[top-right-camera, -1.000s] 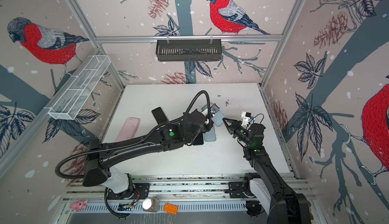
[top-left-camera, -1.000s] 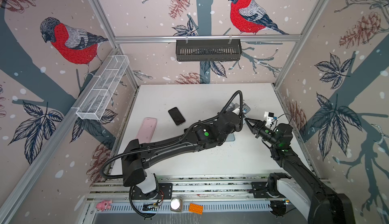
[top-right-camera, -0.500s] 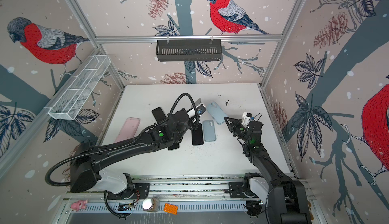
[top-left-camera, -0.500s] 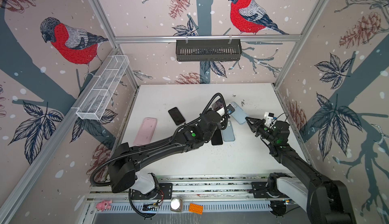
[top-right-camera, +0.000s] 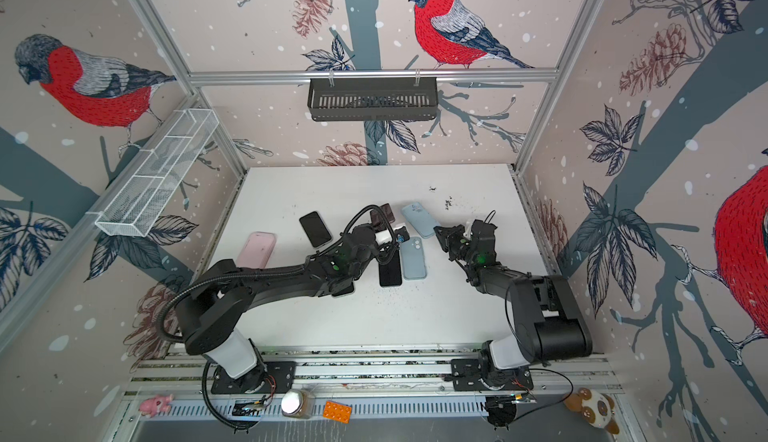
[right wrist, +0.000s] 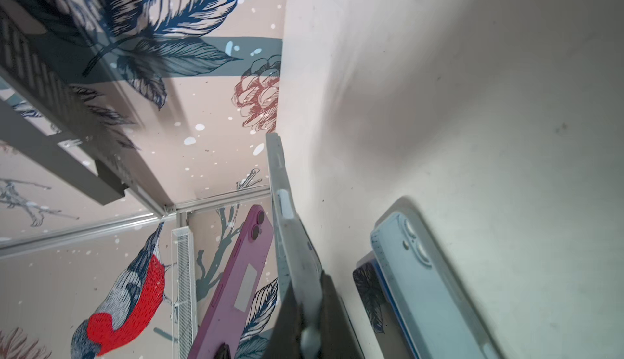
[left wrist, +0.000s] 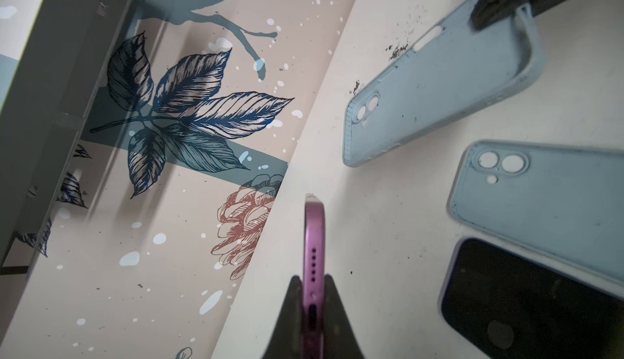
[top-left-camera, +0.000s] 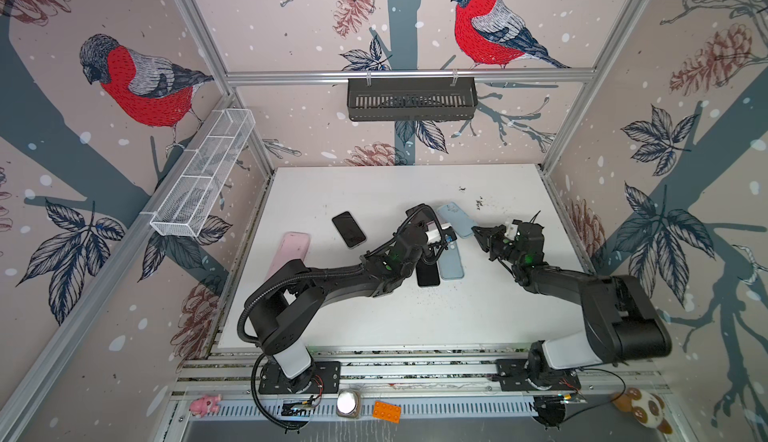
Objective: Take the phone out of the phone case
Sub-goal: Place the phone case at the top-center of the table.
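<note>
Top views, progress: the purple phone (top-right-camera: 385, 212) and the light-blue case (top-left-camera: 455, 219) are already apart at centre frame, so extraction looks done. What seems left is setting both down.
Top views, phone: near the wrist of the left arm (top-right-camera: 291, 273), largely hidden by its cable loop.
Top views, case: just right of the phone, with its lower right end at the right gripper (top-left-camera: 478, 234), over the white table (top-left-camera: 374, 315).
Left wrist view, end effector: the left gripper (left wrist: 313, 283) at bottom centre is clamped on the phone's bottom edge.
Left wrist view, phone: seen edge-on, a metallic purple frame with speaker holes and a port. No case is on it.
Left wrist view, case: upper right, interior showing and empty, the table visible through the camera cut-outs.
Left wrist view, bystanders: a second light-blue case (left wrist: 540, 212) and a dark phone (left wrist: 523, 303) lie at lower right.
Right wrist view, end effector: the right gripper at bottom centre is pinched on the case's thin wall.
Right wrist view, phone: left of the case and apart from it, showing a glossy back with two lenses.
</note>
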You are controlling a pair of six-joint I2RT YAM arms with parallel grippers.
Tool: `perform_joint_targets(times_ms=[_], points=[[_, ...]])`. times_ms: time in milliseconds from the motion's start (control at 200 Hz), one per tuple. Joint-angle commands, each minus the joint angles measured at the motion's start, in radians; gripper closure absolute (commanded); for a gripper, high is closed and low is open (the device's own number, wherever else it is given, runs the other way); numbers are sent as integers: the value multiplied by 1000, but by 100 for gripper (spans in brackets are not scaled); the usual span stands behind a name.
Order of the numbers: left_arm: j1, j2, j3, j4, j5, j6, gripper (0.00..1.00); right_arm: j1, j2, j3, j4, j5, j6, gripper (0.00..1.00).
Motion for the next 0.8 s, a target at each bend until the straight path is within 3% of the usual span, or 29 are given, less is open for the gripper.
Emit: perform_joint_targets(times_ms=[0, 440, 795], points=[[27, 35, 9, 175, 71, 79, 100, 22, 81, 41, 122, 41, 69, 99], [83, 196, 55, 186, 146, 138, 100, 79, 303, 188, 102, 159, 140, 97], [86, 257, 44, 223, 160, 195, 100, 116, 373, 230, 125, 224, 197, 93]])
